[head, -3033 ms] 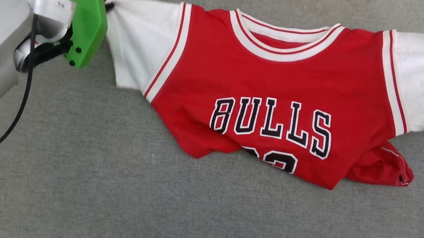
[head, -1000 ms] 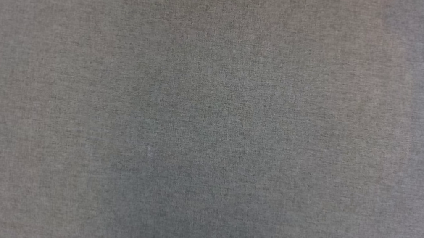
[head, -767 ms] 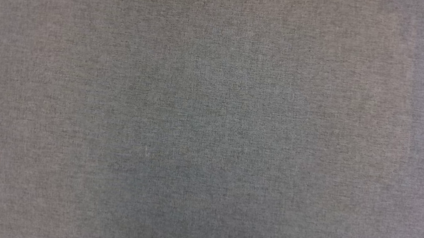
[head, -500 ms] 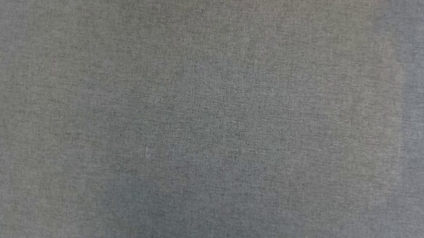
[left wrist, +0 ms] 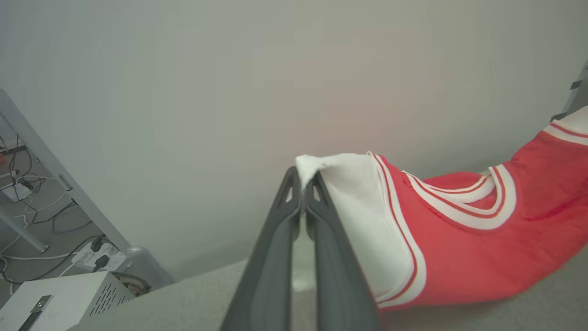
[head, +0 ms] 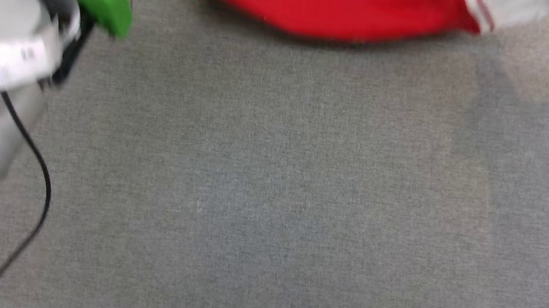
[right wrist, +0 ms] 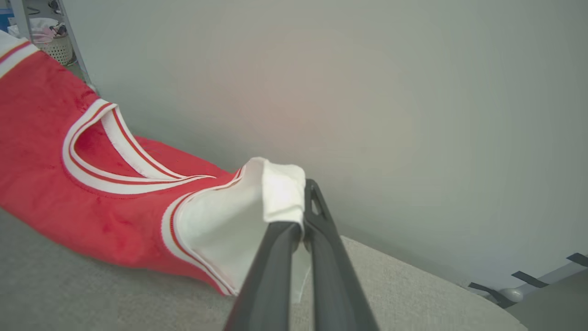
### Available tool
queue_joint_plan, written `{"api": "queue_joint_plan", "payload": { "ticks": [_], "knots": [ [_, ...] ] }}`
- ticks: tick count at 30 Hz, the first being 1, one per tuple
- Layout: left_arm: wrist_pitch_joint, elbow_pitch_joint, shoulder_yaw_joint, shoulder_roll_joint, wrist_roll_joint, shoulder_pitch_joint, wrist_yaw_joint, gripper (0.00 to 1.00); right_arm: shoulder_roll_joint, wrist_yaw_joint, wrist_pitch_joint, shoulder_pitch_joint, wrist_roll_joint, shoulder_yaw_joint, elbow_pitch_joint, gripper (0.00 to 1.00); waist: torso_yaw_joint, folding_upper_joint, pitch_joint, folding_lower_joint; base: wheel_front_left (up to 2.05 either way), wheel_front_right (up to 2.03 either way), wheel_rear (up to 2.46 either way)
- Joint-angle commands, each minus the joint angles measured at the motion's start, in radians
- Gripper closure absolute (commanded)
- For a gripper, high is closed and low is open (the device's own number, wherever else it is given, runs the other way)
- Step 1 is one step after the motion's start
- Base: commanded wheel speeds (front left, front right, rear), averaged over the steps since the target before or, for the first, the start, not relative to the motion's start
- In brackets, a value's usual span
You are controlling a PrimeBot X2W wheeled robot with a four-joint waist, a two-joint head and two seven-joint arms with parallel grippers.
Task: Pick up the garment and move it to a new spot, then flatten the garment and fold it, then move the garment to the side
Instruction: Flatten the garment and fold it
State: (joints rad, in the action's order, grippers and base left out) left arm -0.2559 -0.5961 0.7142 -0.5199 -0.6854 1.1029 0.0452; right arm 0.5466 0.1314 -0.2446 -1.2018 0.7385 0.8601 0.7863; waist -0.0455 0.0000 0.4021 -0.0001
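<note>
A grey cloth-covered surface (head: 267, 202) lies below, with a plain pale wall (left wrist: 229, 69) beyond its far edge. The shirt (head: 330, 8) hangs stretched along that far edge, carried by its two white sleeves. Its red body sags between them, and the lower part seems to rest on the surface (the head view is too blurred to be sure). The left gripper (left wrist: 303, 184) is pinched tight on one sleeve's tip. The right gripper (right wrist: 301, 220) is clamped on the other sleeve's cuff, which bunches over its fingers.

The cloth looks light, thin and limp, so it will likely droop and crease wherever it is unsupported. Small bites at the cuffs may slip; the doubled striped trim at the shoulders looks a firmer hold.

Off the surface's left corner, cables (left wrist: 50, 216) and a white box (left wrist: 59, 299) sit on the floor.
</note>
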Motion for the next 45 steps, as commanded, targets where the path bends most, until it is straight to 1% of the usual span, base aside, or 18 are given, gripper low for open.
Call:
{"api": "queue_joint_plan", "payload": {
  "ticks": [1,6,9,15,19,21,24,28,35,40,44,45],
  "knots": [
    [-0.006,0.021,-0.016,-0.011,-0.011,-0.084,-0.011,1.00,0.011,-0.001,-0.011,0.060,0.022,0.010,-0.017,1.00,0.005,0.0000,-0.071,0.0001,0.00,0.00,0.00],
    [-0.006,0.091,-0.041,-0.021,-0.024,-0.312,-0.026,1.00,0.046,-0.001,-0.015,0.234,0.059,0.025,-0.077,1.00,0.014,0.0000,-0.139,0.0001,0.00,0.00,0.00],
    [-0.006,0.120,-0.061,-0.024,-0.058,-0.438,-0.031,1.00,0.068,-0.001,-0.016,0.342,0.080,0.028,-0.102,1.00,0.021,0.0000,-0.179,0.0001,0.00,0.00,0.00],
    [-0.006,0.145,-0.084,-0.033,-0.109,-0.633,-0.048,1.00,0.112,-0.001,-0.016,0.528,0.097,0.024,-0.144,1.00,0.021,0.0000,-0.241,0.0001,0.00,0.00,0.00],
    [-0.006,0.163,-0.111,-0.017,-0.142,-0.734,-0.065,1.00,0.126,-0.001,-0.017,0.644,0.110,-0.024,-0.152,1.00,0.023,0.0000,-0.267,0.0001,0.00,0.00,0.00],
    [-0.006,0.167,-0.120,-0.016,-0.137,-0.775,-0.082,1.00,0.127,-0.001,-0.017,0.701,0.112,-0.055,-0.155,1.00,0.022,0.0000,-0.277,0.0001,0.00,0.00,0.00],
    [-0.006,0.176,-0.160,-0.007,-0.149,-0.837,-0.097,1.00,0.130,-0.001,-0.017,0.788,0.103,-0.110,-0.157,1.00,0.021,0.0000,-0.296,0.0001,0.00,0.00,0.00],
    [-0.006,0.210,-0.225,0.002,-0.157,-0.941,-0.116,1.00,0.122,-0.001,-0.017,0.905,0.100,-0.184,-0.166,1.00,0.017,0.0000,-0.321,0.0001,0.00,0.00,0.00],
    [-0.006,0.262,-0.305,0.030,-0.138,-1.122,-0.153,1.00,0.096,-0.001,-0.012,1.101,0.098,-0.290,-0.197,1.00,0.011,0.0000,-0.345,0.0001,0.00,0.00,0.00],
    [-0.006,0.298,-0.344,0.059,-0.116,-1.200,-0.157,1.00,0.079,-0.001,0.039,1.212,0.096,-0.343,-0.239,1.00,0.018,0.0000,-0.341,0.0001,0.00,0.00,0.00],
    [-0.006,0.311,-0.348,0.067,-0.086,-1.207,-0.159,1.00,0.067,-0.001,0.070,1.236,0.069,-0.399,-0.267,1.00,0.021,0.0000,-0.331,0.0001,0.00,0.00,0.00],
    [-0.006,0.315,-0.349,0.070,-0.079,-1.202,-0.160,1.00,0.064,-0.001,0.078,1.235,0.062,-0.412,-0.273,0.76,0.021,0.0000,-0.329,0.0001,0.00,0.00,0.00]
  ]
}}
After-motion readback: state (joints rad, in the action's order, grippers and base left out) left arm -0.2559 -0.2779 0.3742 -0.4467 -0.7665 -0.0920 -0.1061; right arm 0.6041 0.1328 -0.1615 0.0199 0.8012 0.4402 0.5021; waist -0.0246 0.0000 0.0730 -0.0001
